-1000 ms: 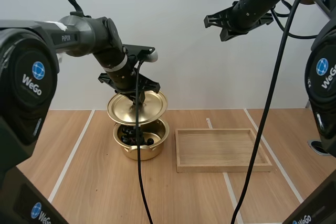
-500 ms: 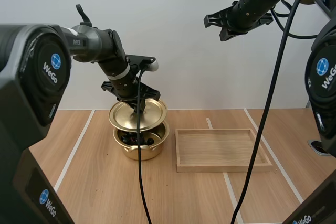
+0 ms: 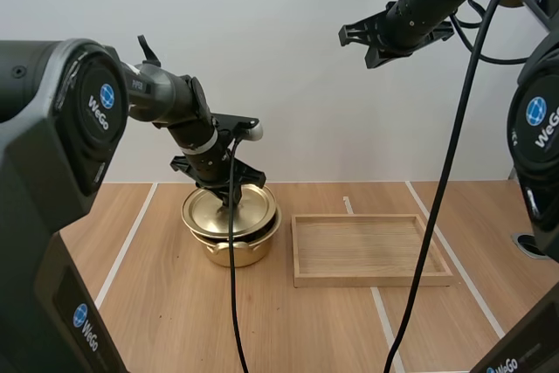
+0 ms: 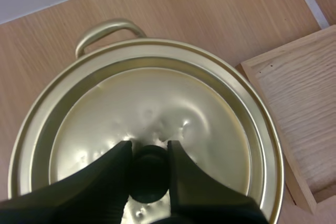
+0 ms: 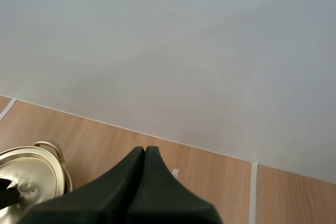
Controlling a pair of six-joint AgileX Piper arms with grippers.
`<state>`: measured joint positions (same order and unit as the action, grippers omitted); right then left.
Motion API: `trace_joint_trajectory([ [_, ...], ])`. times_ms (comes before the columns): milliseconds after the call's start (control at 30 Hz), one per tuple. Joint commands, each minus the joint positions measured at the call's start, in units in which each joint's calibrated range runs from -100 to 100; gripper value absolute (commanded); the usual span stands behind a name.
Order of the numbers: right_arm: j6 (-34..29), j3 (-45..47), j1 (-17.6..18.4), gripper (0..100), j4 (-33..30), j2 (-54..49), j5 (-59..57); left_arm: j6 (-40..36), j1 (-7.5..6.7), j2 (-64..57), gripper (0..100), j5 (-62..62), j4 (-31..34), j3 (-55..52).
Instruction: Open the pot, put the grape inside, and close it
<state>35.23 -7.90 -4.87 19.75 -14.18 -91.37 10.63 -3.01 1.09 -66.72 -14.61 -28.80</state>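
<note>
Lid/pot notes:

- Thin brass-coloured round metal lid [image 4: 157, 103] is held tilted just above the gold metal pot [image 3: 234, 246], on the wooden bench [image 3: 157, 303] just left of the shallow rectangular wooden tray [image 3: 376, 279]. From the high view it looks a little too far left and back. It is not seated yet.
- Contents are covered. We judge the grape is inside and the closing step is nearly done.
- Left gripper [image 4: 148, 149] is clamped on the lid's small black knob [image 4: 149, 177], one finger each side.
- Right gripper [image 5: 145, 153] is clenched on nothing, fingers together as one wedge, high up and well apart from the pot.

Handling (our judgement):

- The lid is light and stiff, a thin sheet w/ small dents in the top.
- The polished surface is prob. slippery, so the knob is the only sound hold. The rim gives little to pinch.
- The pot is also light and could skid on the bench if the lid is pushed sideways.
- For the pot itself, take the loop handle [image 4: 107, 30].

Writing:

- "WeGo" w/ a blue globe mark is on the right arm's base housing [image 3: 537, 120] and on the left arm's housing [image 3: 87, 115].
- No label is readable on the lid, pot or tray.
</note>
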Motion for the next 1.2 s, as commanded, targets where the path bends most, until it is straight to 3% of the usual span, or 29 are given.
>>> trace_joint_trajectory([
  [0, 0.54, -0.41, -0.19, 0, 0.96, -0.99, 0.94, 0.52, -0.05, -0.23, 0, 1.14, -1.41, -0.22],
  [167, 0.86, -0.41, -0.19, 0, 1.32, -0.99, 0.94, 2.27, -0.05, -0.23, 0, -0.48, -3.99, -0.22],
  [1167, 0.85, -0.41, -0.19, 0, 1.42, -0.99, 0.94, 2.53, -0.05, 2.66, 0, 1.76, -2.69, -3.19],
])
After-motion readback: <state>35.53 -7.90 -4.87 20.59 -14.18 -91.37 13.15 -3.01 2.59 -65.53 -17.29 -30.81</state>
